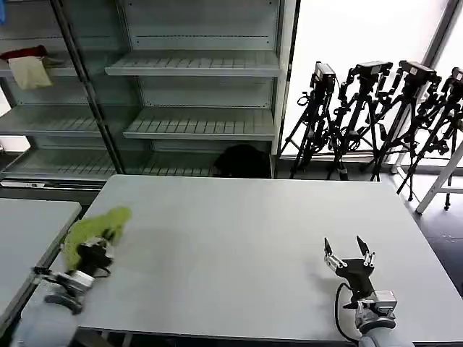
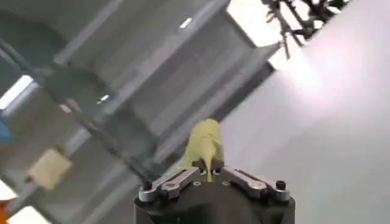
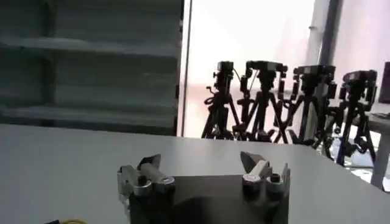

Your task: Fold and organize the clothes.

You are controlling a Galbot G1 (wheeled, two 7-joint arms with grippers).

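Left hand (image 1: 101,242) grasping the T-shirt (image 1: 92,225)
The bunched shirt rises beyond its fingertips, over the worktop's (image 1: 239,246) left edge; right hand (image 1: 349,254) spread, released.

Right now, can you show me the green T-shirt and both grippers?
green T-shirt (image 1: 92,227), head view, on the bunched cloth.
left gripper (image 2: 209,173), left wrist view, between its fingertips, shut on the shirt.
right gripper (image 1: 349,254), head view, midway between its open fingertips.

left tool (image 1: 101,242): black, silver screws | right tool (image 1: 349,259): black body, black fingertips, black cable, silver wrist
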